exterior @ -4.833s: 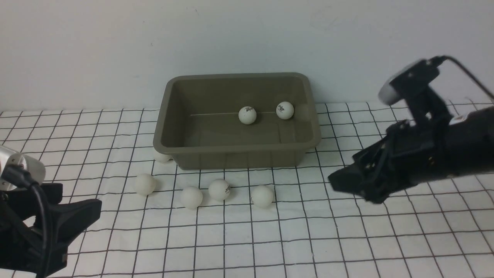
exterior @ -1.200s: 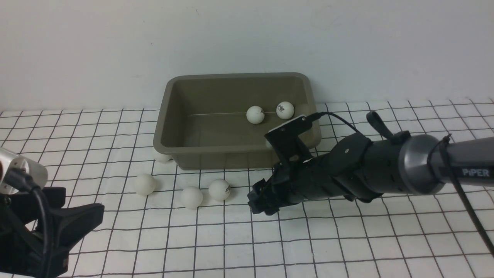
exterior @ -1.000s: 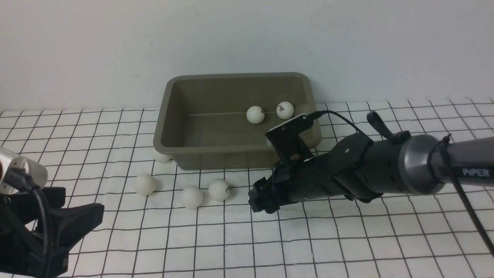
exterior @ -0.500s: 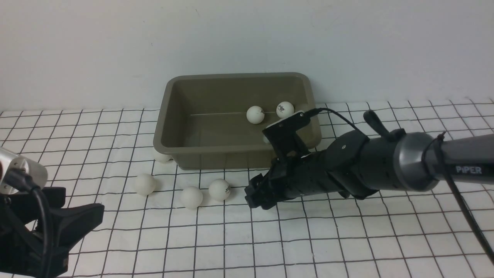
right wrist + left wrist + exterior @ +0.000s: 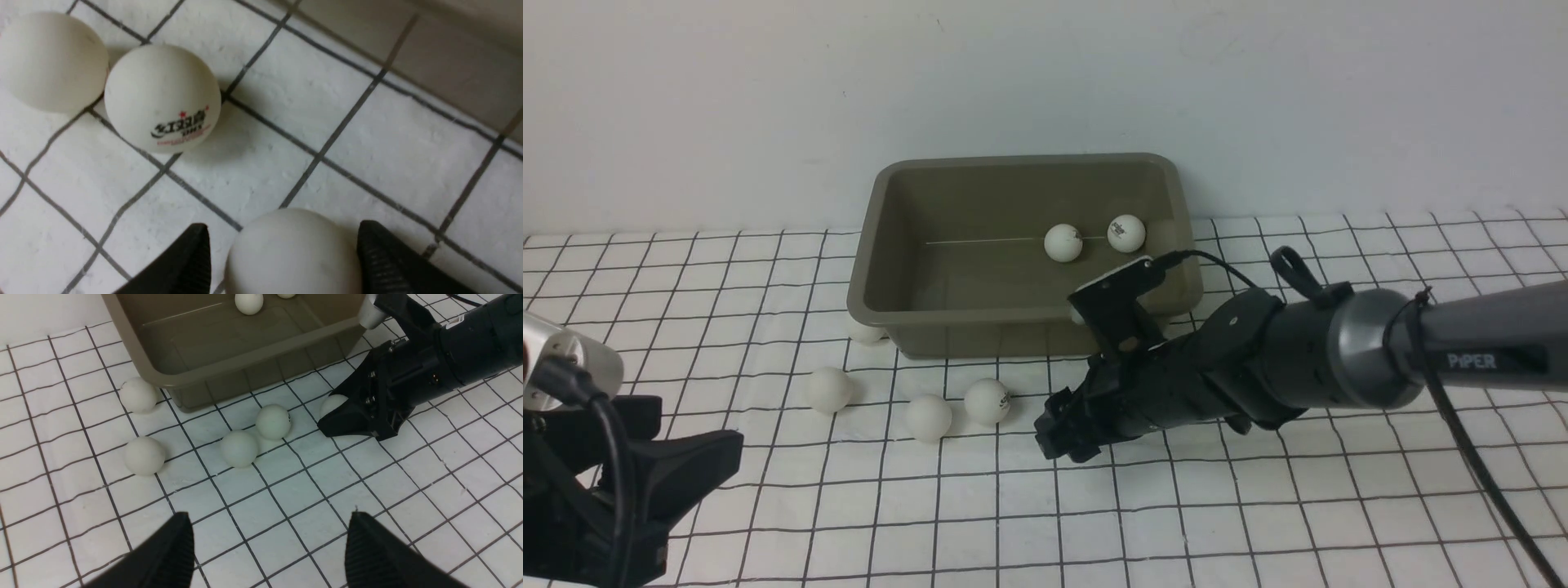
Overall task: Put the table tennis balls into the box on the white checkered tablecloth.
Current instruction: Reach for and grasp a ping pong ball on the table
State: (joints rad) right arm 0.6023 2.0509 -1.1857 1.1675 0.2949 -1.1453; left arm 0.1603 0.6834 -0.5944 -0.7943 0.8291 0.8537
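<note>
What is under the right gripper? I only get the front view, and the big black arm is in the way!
Observer: A table tennis ball sits on the tablecloth between the right gripper's fingers. The right wrist view shows it.
Operator: Is it squeezing the ball?
Observer: It looks open. A sliver of gap shows between the ball and one finger.
Operator: And the white bit peeking out by the box's corner?
Observer: The left wrist view shows it is a whole ball, lying on the cloth right beside the corner of the box.
</note>
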